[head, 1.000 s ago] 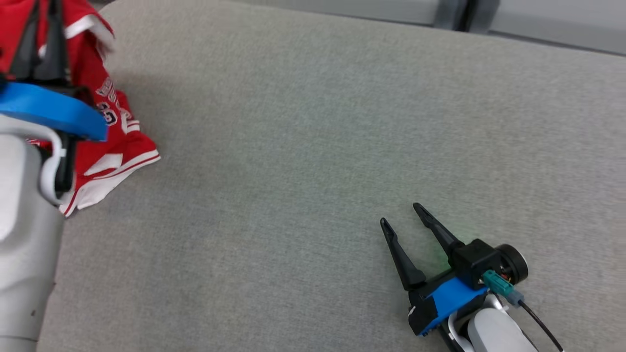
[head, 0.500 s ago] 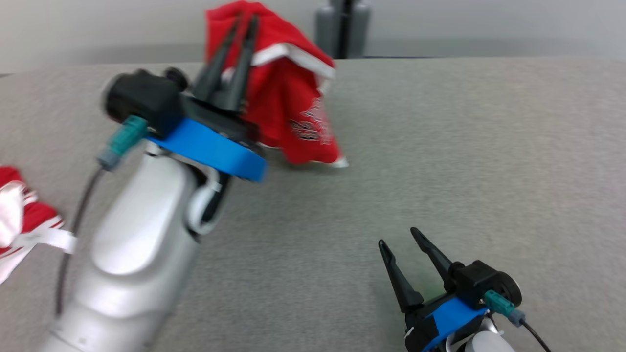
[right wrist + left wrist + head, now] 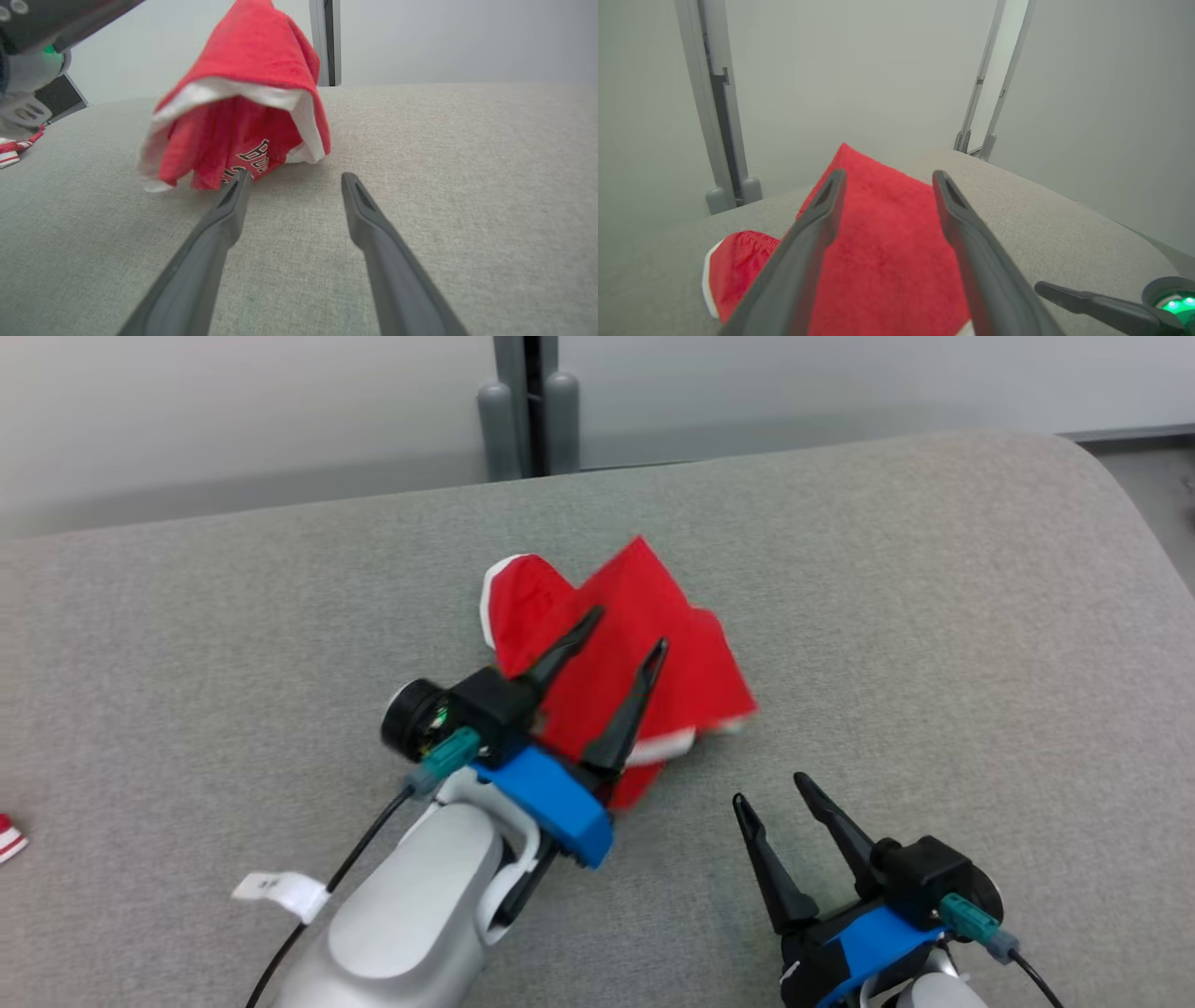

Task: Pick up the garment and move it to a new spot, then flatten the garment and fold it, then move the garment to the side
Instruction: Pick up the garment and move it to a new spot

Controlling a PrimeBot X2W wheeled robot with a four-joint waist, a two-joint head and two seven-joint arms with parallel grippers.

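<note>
The garment [image 3: 691, 672] is a red jersey with white trim and lettering, bunched in a peaked heap on the grey fabric surface [image 3: 934, 616]. My left gripper [image 3: 630, 627] hangs open just above it, its fingers spread with nothing pinched between them. In the left wrist view the red garment [image 3: 887, 252] lies under and beyond my left gripper [image 3: 888, 173]. My right gripper [image 3: 767, 788] rests open at the lower right, a short way from the heap. From the right wrist the garment [image 3: 247, 60] rises just ahead of my right gripper [image 3: 295, 174], left of centre.
A second scrap of red-and-white cloth [image 3: 7, 840] shows at the far left edge. A white tag [image 3: 280, 891] hangs on my left arm's cable. Grey posts [image 3: 527, 411] stand behind the surface, which curves off at the right [image 3: 1130, 523].
The head camera has swung. My left gripper, shut on the hanging garment before, has opened and let it go; the garment now sits heaped on the surface. The right gripper stays open.
</note>
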